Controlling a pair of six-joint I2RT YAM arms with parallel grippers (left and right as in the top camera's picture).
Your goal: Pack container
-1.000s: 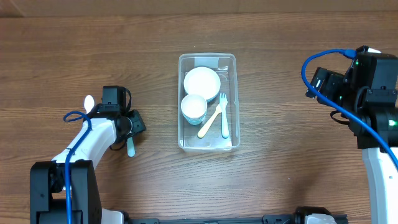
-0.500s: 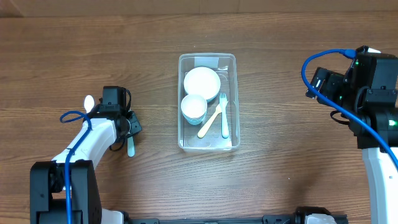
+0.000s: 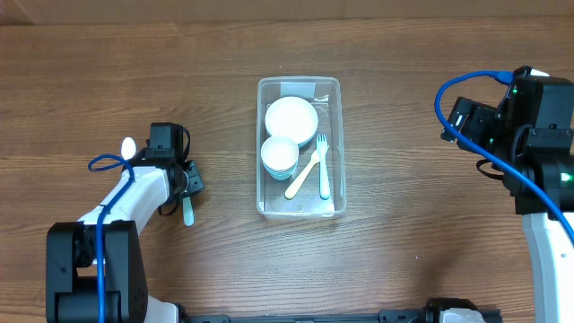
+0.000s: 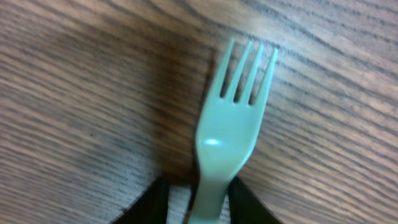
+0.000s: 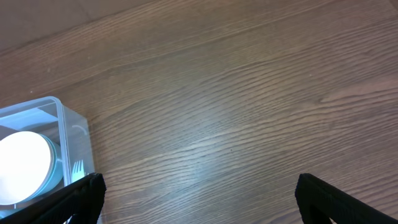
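At lower centre of the left wrist view, a green fork [image 4: 227, 134] is between the left gripper's still-open fingers, presumably for packing into the container [image 3: 300, 148]; the right gripper [image 5: 199, 199] is being held spread, empty.

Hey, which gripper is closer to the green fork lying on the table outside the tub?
Left. The left gripper has its fingers on either side of the green fork. The right gripper hangs open far across the table, beyond the container.

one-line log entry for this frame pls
phase: pick fork | left gripper: straddling teal fork handle on table | right gripper: open, idle | container: bowls, two utensils inside
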